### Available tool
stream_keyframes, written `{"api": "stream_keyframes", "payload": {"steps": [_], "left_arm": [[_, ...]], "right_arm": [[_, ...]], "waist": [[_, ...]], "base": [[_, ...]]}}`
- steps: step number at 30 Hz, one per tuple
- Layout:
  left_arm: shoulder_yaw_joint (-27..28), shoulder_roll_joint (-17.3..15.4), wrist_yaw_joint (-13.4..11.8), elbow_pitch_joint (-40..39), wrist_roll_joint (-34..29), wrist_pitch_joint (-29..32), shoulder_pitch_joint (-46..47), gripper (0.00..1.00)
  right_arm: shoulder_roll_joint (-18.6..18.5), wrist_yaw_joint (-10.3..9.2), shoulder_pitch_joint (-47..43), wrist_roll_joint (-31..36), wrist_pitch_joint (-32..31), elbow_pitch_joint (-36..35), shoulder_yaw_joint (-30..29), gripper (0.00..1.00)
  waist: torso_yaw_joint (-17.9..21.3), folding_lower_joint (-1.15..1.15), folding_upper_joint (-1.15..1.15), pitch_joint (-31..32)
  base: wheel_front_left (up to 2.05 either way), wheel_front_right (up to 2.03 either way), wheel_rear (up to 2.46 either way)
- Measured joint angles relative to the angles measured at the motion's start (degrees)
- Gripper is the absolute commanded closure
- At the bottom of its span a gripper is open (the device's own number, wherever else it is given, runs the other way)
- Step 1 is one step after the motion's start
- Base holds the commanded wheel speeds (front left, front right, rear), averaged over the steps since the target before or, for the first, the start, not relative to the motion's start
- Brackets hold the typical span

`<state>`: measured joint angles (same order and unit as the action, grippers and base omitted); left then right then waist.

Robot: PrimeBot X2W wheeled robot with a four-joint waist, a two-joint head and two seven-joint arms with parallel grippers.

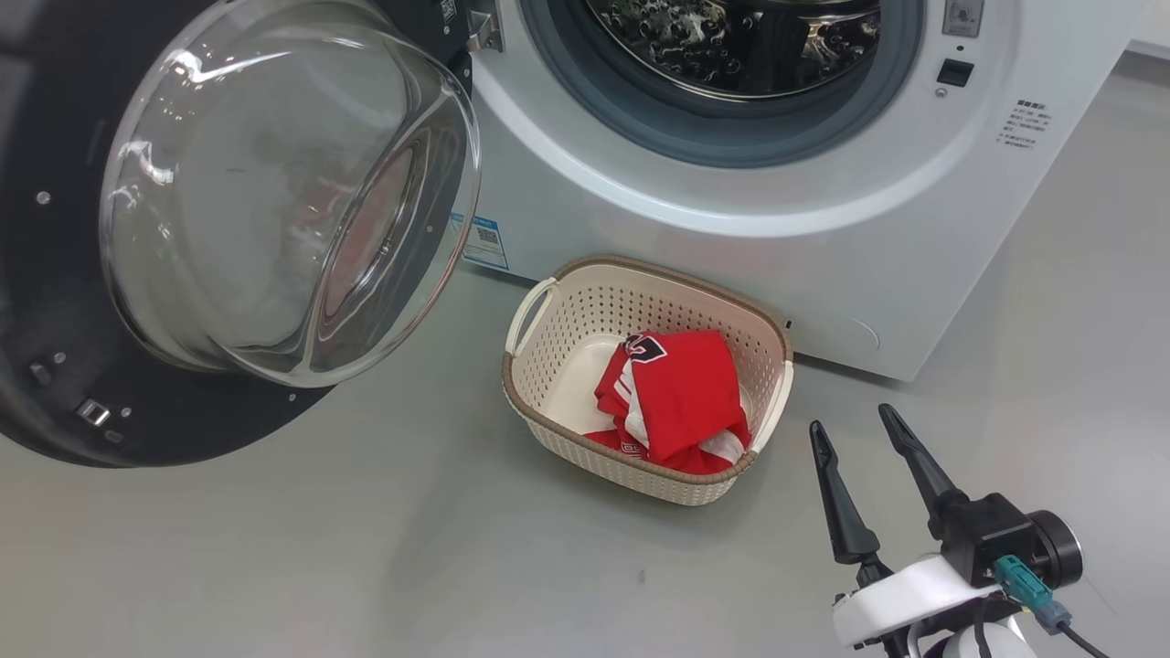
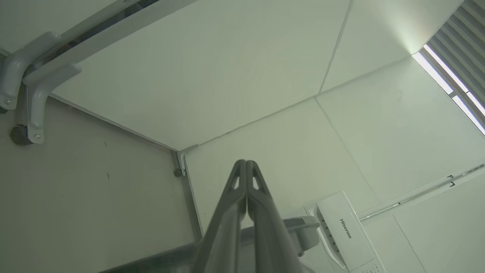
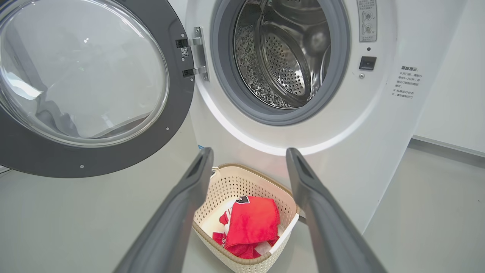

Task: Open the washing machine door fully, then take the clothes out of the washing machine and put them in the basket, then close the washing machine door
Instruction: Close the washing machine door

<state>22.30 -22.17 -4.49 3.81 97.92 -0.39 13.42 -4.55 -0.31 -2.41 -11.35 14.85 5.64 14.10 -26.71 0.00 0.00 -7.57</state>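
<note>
The right claw (image 1: 849, 418) hung released and empty, its two fingers spread, well above the floor (image 1: 274, 548), back from the basket (image 1: 658, 270) and to its right, and pointing toward the washing machine (image 1: 731, 247). The left claw (image 2: 246, 163) was clenched on nothing, fingertips pressed together, aimed up at pale panels (image 2: 227, 68). The basket stood on the floor just before the machine's bottom front edge with the red clothes (image 1: 681, 393) crumpled inside, and the washing machine door (image 1: 55, 274) stood swung wide open at the left.

The red clothes (image 1: 681, 397) lie crumpled in the cream basket (image 1: 571, 320) before the washing machine (image 1: 823, 238), its washing machine door (image 1: 55, 302) swung open.
</note>
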Motion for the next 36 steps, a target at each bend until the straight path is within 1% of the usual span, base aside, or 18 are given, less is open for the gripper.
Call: {"api": "stream_keyframes", "payload": {"steps": [5,9,11,13,19,26,29,36], "left_arm": [[-1.98,-1.52,-0.83,5.25,1.48,4.7,0.31,1.0],[-3.37,-2.49,-0.86,8.34,1.88,7.69,0.88,1.0],[-3.94,-2.58,-0.86,9.29,2.45,8.93,1.58,1.0],[-4.28,-2.6,-0.86,10.14,3.57,9.95,2.59,1.0],[-5.55,-2.81,-0.82,12.18,3.94,11.81,4.6,1.0],[-6.91,-2.96,-0.09,14.75,3.99,14.57,5.74,1.0],[-7.08,-3.15,0.81,15.74,4.35,15.92,6.23,1.0],[-7.71,-4.05,2.05,16.97,5.48,19.36,6.89,1.0]], "right_arm": [[-0.21,0.25,1.09,0.34,0.0,0.03,0.2,0.0],[-0.51,0.29,1.23,0.42,0.0,0.16,0.47,0.0],[-0.56,0.74,1.33,0.42,0.0,0.18,0.51,0.0],[-0.65,0.76,1.56,0.42,0.0,0.24,0.54,0.0],[-0.84,0.77,2.06,0.42,0.0,0.32,0.48,0.0],[-0.87,0.77,2.12,0.42,0.0,0.45,0.54,0.0],[-0.88,0.77,2.13,0.42,0.0,0.64,0.53,0.0],[-0.89,0.78,2.13,0.42,0.0,0.88,0.53,0.0]], "waist": [[0.62,0.0,0.0,-0.66],[1.15,0.0,0.0,-1.17],[1.36,0.0,0.0,-1.45],[1.54,0.0,0.0,-1.7],[1.79,0.0,0.0,-2.21],[1.91,0.0,0.0,-2.36],[1.99,0.0,0.0,-2.32],[1.97,0.0,0.0,-2.24]], "base": [[0.0,0.0,0.0],[0.0,0.0,0.0],[0.0,0.0,0.0],[0.0,0.0,0.0],[0.0,0.0,0.0],[0.0,0.0,0.0],[0.0,0.0,0.0],[0.0,0.0,0.0]]}}
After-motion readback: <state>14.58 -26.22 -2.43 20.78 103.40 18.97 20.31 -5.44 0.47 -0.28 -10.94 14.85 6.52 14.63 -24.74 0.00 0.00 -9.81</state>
